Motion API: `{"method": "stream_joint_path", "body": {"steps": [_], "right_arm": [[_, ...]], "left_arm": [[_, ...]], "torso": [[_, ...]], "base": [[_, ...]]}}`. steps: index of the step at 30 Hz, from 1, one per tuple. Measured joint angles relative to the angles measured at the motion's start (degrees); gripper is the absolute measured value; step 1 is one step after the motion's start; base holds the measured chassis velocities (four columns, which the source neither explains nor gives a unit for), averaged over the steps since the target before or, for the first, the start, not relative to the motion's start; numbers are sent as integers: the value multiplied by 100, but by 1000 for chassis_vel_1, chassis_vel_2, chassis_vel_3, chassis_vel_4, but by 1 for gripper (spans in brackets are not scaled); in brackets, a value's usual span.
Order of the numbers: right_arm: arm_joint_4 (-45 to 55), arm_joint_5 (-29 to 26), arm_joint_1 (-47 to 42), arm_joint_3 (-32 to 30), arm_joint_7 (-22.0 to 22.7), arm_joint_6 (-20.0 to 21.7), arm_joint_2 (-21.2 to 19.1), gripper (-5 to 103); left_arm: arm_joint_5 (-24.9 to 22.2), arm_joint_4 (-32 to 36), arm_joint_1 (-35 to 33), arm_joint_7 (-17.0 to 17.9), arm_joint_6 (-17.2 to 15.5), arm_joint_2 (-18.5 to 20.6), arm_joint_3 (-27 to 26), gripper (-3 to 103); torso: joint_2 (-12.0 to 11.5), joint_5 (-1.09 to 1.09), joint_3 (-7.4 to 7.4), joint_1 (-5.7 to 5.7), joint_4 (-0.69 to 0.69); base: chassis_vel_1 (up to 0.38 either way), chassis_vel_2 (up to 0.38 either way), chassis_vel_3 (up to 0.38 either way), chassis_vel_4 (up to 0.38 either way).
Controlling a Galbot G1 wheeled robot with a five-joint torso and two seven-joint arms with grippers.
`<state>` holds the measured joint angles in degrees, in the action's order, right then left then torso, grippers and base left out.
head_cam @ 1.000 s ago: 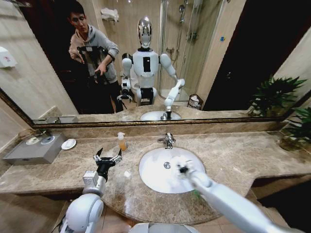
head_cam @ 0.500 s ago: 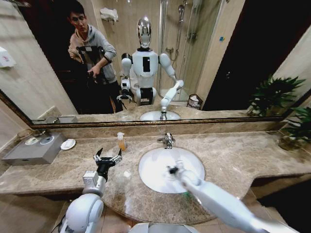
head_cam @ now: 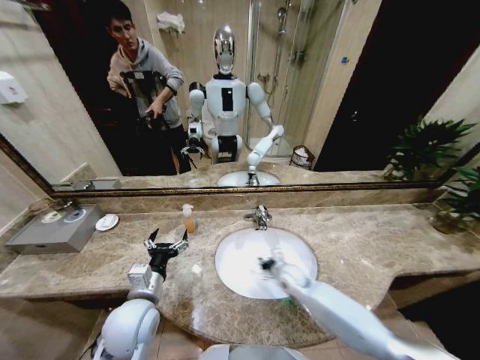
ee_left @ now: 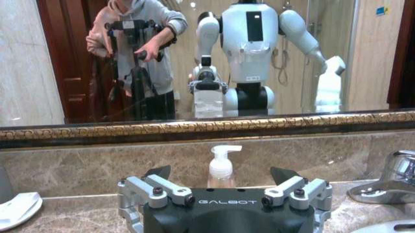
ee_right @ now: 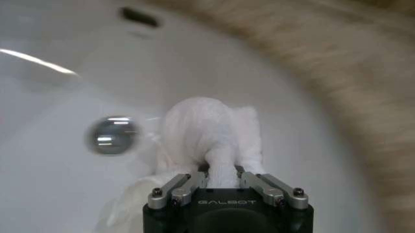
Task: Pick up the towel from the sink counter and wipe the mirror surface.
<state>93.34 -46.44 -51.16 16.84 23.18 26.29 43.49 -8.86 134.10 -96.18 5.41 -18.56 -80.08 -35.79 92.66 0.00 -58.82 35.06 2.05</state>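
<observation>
Already we grip the small white fluffy terry towel in our clenched right gripper above the white oval basin; the wide bronze-framed mirror lies ahead and above; our left gripper hangs spread, idle.

Fluffy cloth towel; glossy basin; speckled marble counter

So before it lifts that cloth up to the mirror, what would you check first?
1. Towel gripped: ok, the right gripper is shut on it over the basin.
2. Towel hanging free: cannot tell; part trails below the fingers.
3. Tap out of the way: not ok, it stands between basin and mirror.
4. Soap bottle clear: ok, off to the side.
5. Left gripper clear: ok, open above the sink counter, holding nothing.
</observation>
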Motion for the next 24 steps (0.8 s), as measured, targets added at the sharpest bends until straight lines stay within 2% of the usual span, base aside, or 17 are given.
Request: {"method": "stream_joint_path", "body": {"steps": [1, 3, 6, 8, 9, 12, 13, 15, 17, 21, 24], "right_arm": [[46, 11, 6, -92, -45, -8, -144, 14], [60, -51, 48, -110, -50, 4, -175, 14], [28, -150, 208, 0, -26, 49, -69, 14], [-67, -286, 501, 409, 35, 107, 316, 14], [-67, -286, 501, 409, 35, 107, 316, 14], [-277, -430, 988, 1090, 148, 162, 1154, 14], [-277, -430, 988, 1090, 148, 162, 1154, 14], [-460, -510, 1256, 1401, 202, 180, 1741, 14], [-538, -676, 1406, 1494, 284, 223, 2092, 14], [-526, -828, 1411, 1500, 375, 259, 2187, 14], [-362, -758, 975, 1225, 370, 260, 1762, 14]], "left_arm": [[0, 0, 0, 0, 0, 0, 0, 100], [0, 0, 0, 0, 0, 0, 0, 100], [0, 0, 0, 0, 0, 0, 0, 100], [0, 0, 0, 0, 0, 0, 0, 100], [0, 0, 0, 0, 0, 0, 0, 100], [0, 0, 0, 1, 0, 1, 0, 100], [0, 0, 0, 1, 0, 1, 0, 100], [0, 0, 0, 0, 0, 0, 0, 100], [0, 0, 0, 0, 0, 0, 0, 100], [0, 0, 0, 0, 0, 0, 0, 100], [0, 0, 0, 1, 0, 0, -1, 100]], "torso": [[0, -1, 0, 0, 0], [0, 0, 0, 0, 1], [0, -6, 0, 1, -2], [-1, 1, -1, 2, -1], [-1, 1, -1, 2, -1], [-1, 1, -2, 3, 4], [-1, 1, -2, 3, 4], [-1, -2, -2, 2, 5], [-1, -5, -1, 2, 3], [-1, -3, -1, 2, 2], [-1, 1, -1, 2, 6]], "base": [[0, 0, 0, 0], [0, 0, 0, 0], [0, 0, 0, 0], [0, 0, 0, 0], [0, 0, 0, 0], [0, 0, 0, 0], [0, 0, 0, 0], [0, 0, 0, 0], [0, 0, 0, 0], [0, 0, 0, 0], [0, 0, 0, 0]]}}
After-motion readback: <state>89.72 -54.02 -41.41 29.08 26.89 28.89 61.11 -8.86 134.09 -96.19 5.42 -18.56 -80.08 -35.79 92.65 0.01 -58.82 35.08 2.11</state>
